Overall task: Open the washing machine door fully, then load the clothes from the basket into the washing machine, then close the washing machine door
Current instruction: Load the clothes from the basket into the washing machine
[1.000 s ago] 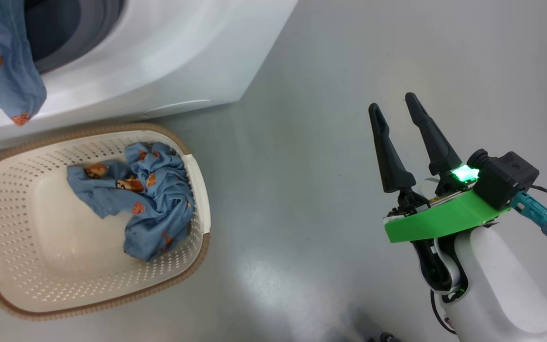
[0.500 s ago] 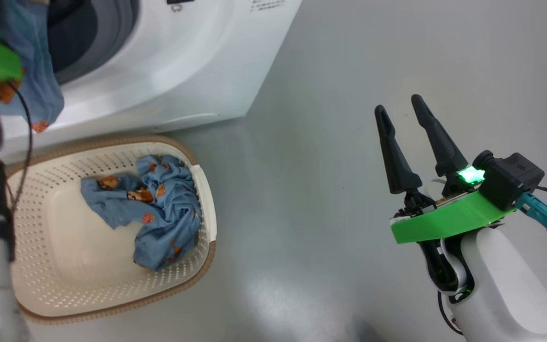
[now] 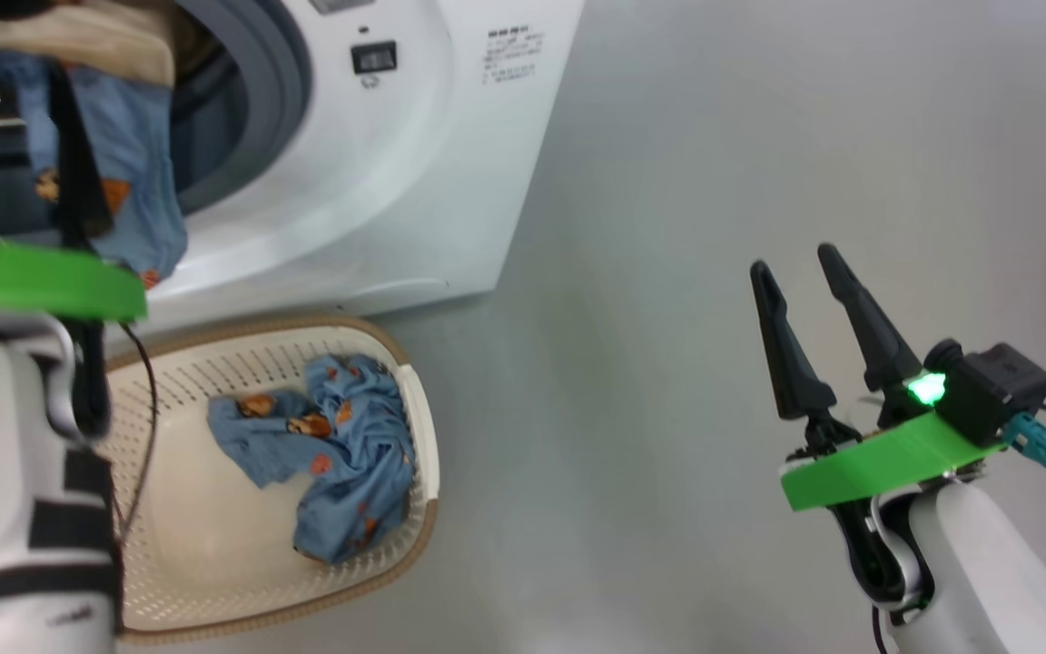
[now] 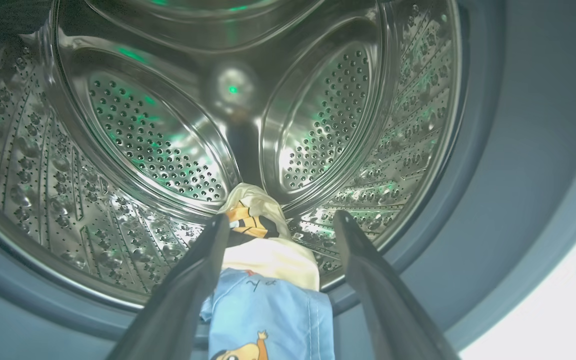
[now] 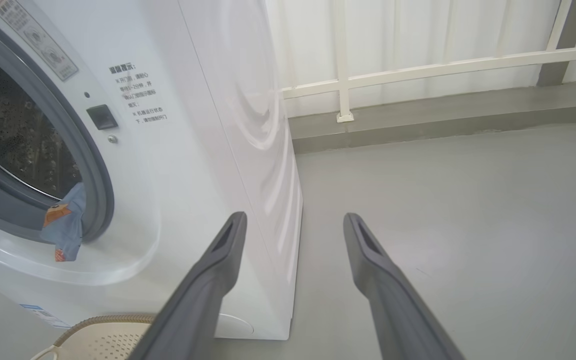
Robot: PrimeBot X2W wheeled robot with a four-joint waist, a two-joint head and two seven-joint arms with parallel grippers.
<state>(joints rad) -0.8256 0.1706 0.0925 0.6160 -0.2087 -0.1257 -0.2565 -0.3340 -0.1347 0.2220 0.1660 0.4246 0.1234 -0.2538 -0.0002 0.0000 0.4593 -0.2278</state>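
The washing machine (image 3: 414,163) stands with its opening uncovered; its door is out of view. My left gripper (image 3: 1,64) reaches into the opening and is open. In the left wrist view the left gripper (image 4: 280,217) has its fingers spread before the steel drum (image 4: 143,140), with a cream printed piece (image 4: 268,255) and blue fabric (image 4: 273,315) lying between them on the grey seal. Blue fabric (image 3: 137,182) hangs out over the lip. More blue clothes (image 3: 341,454) lie in the basket (image 3: 260,331). My right gripper (image 3: 795,263) hovers open over the floor, holding nothing.
The basket stands on grey floor right below the machine's front. In the right wrist view the machine's side (image 5: 248,125) is to the left of my open right gripper (image 5: 293,217). A white railing (image 5: 418,70) and a low kerb run along the back.
The head view has shifted, so the machine's opening and my left arm now show at the left. The clothes in the basket lie as before. The right gripper stays open.
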